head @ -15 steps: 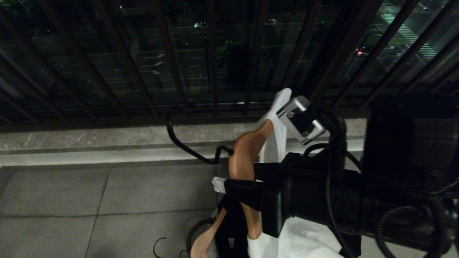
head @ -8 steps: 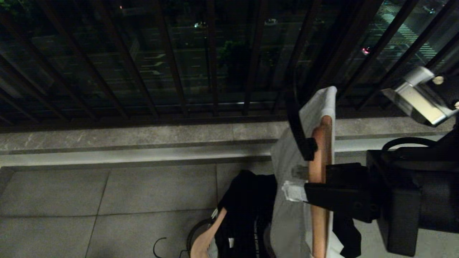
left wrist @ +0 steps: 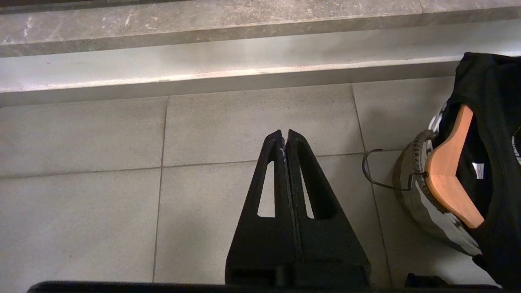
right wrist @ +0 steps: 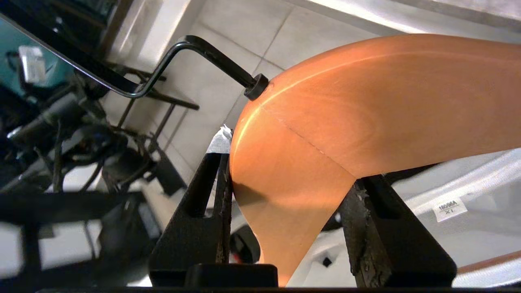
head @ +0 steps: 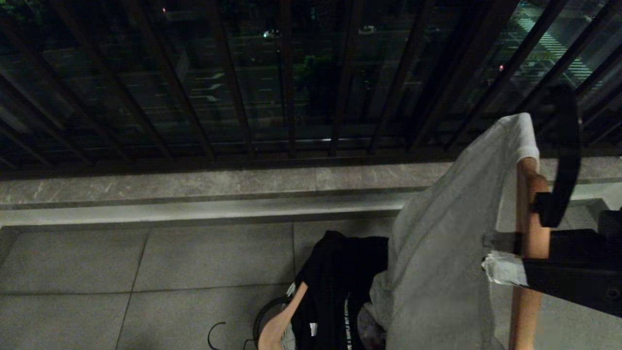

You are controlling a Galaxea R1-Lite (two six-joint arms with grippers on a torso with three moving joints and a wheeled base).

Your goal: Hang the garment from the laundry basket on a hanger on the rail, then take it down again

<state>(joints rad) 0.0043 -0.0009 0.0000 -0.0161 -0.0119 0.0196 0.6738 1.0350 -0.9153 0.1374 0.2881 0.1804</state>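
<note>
While swung rightward, hanger (head: 530, 233) pincer-held

A home balcony at night, high above a city. Dark vertical railing bars (head: 286, 82) stand on a stone ledge (head: 194, 187); lit streets and cars show far below through them. The floor is grey tile (head: 146, 277), with laundry in a basket (left wrist: 411, 179).
</note>
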